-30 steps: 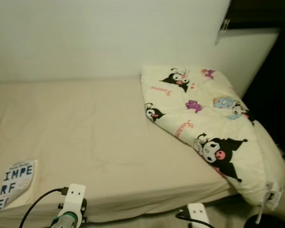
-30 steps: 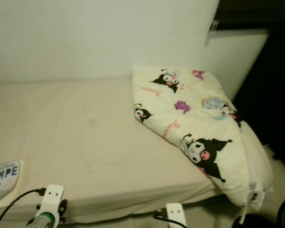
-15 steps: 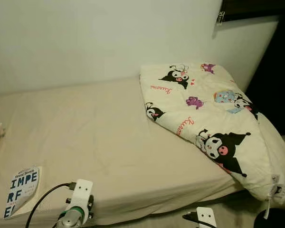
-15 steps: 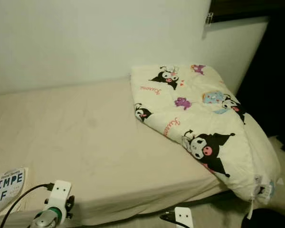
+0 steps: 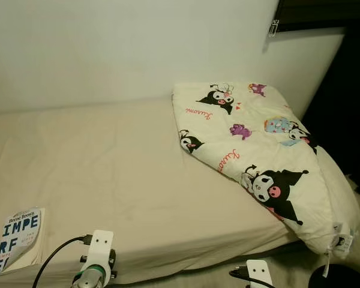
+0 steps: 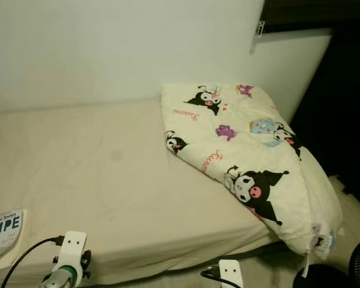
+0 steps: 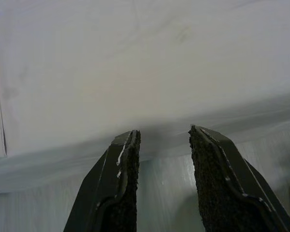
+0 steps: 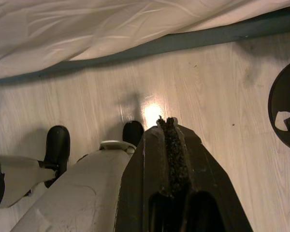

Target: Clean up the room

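A bed point(image 5: 126, 174) with a beige sheet stands before me against a white wall. A folded cream quilt point(image 5: 258, 156) printed with cartoon characters lies on its right end and droops over the edge. A book point(image 5: 15, 240) with big blue letters rests at the bed's near left corner. My left gripper point(image 7: 162, 145) is open with nothing between its fingers, just above the bed's near edge point(image 7: 135, 140). My right gripper point(image 8: 168, 126) is shut and empty, hanging over the pale wooden floor point(image 8: 208, 106) beside the bed. Both white wrists, left point(image 5: 96, 255) and right point(image 5: 255, 273), sit low in the eye views.
A round black object point(image 8: 287, 106) stands on the floor at the right, near the quilt's hanging corner point(image 5: 342, 243). A dark opening point(image 5: 348, 102) lies beyond the bed's right end. My own feet point(image 8: 58, 145) stand on the floor close to the bed.
The camera has shifted a little, so the whole scene has slid slightly left and down. The bed, quilt and book stay in place, and both arms hang as before.
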Motion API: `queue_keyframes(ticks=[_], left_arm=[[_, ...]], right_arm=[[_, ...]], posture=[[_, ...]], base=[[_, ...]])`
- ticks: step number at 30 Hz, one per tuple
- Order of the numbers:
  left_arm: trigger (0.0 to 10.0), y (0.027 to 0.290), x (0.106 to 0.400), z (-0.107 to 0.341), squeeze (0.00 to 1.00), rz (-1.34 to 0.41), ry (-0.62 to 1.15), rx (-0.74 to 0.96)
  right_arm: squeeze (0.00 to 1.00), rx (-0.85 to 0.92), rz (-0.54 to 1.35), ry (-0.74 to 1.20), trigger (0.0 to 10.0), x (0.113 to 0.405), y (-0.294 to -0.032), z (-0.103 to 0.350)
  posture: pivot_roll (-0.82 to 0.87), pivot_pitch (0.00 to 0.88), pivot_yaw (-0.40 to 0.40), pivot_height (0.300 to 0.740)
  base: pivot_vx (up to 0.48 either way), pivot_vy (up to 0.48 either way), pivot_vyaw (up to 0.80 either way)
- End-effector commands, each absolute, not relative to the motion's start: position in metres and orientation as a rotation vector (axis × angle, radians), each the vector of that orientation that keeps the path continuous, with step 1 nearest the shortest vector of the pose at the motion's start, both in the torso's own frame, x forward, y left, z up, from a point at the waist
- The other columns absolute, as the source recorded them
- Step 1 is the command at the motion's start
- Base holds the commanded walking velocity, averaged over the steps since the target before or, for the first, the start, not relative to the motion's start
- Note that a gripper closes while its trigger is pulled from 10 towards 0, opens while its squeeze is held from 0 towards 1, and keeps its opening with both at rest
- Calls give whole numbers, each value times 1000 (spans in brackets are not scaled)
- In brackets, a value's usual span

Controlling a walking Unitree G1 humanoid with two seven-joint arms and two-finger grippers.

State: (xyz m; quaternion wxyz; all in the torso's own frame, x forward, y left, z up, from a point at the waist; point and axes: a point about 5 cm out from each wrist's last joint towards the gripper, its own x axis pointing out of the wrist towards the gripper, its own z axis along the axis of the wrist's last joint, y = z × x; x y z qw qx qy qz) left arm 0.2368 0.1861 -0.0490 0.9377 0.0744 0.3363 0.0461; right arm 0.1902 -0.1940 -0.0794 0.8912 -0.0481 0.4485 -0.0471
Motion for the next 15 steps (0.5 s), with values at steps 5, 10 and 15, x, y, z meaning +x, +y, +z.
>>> queue_keyframes(ticks=[5, 10, 15], left_arm=[[10000, 190, 229, -54, 0, 93, 717, 161], [10000, 190, 229, -54, 0, 112, 712, 149], [10000, 189, 229, -54, 0, 114, 713, 140]], right_arm=[[0, -105, -85, 977, 10000, 180, -196, -85], [0, -114, -83, 988, 10000, 176, -203, -85], [0, -114, -79, 997, 10000, 174, -206, -86]], posture=[[-8, 0, 84, 740], [-9, 0, 77, 740], [-10, 0, 61, 740]], base=[[0, 0, 0], [0, 0, 0], [0, 0, 0]])
